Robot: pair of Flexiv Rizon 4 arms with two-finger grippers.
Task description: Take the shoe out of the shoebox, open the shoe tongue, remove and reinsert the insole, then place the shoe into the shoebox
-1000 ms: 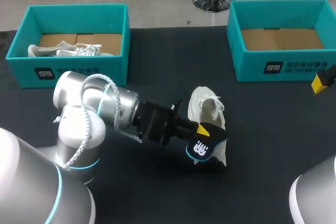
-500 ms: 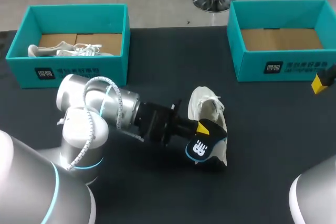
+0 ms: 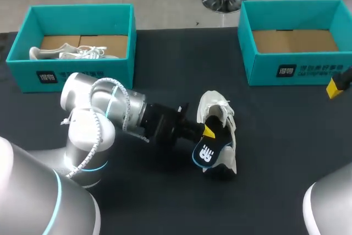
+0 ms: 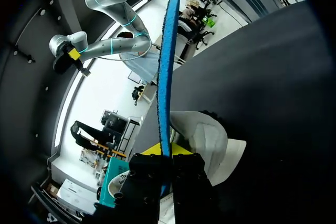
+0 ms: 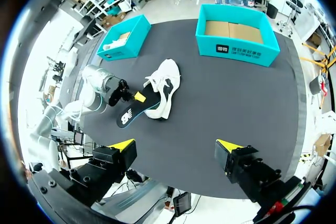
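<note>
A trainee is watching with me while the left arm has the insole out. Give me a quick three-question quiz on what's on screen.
1. True or false: the left gripper is shut on the insole.
2. Fill in: the right gripper is ___ and holds nothing.
3. The white shoe by the insole is: A) on the table B) lifted in the air C) in the right gripper.
Key: 1 true; 2 open; 3 A.

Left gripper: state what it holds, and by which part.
The left gripper is shut on the insole, pinching it at one side edge, beside the white shoe; the rest sticks out free.
</note>
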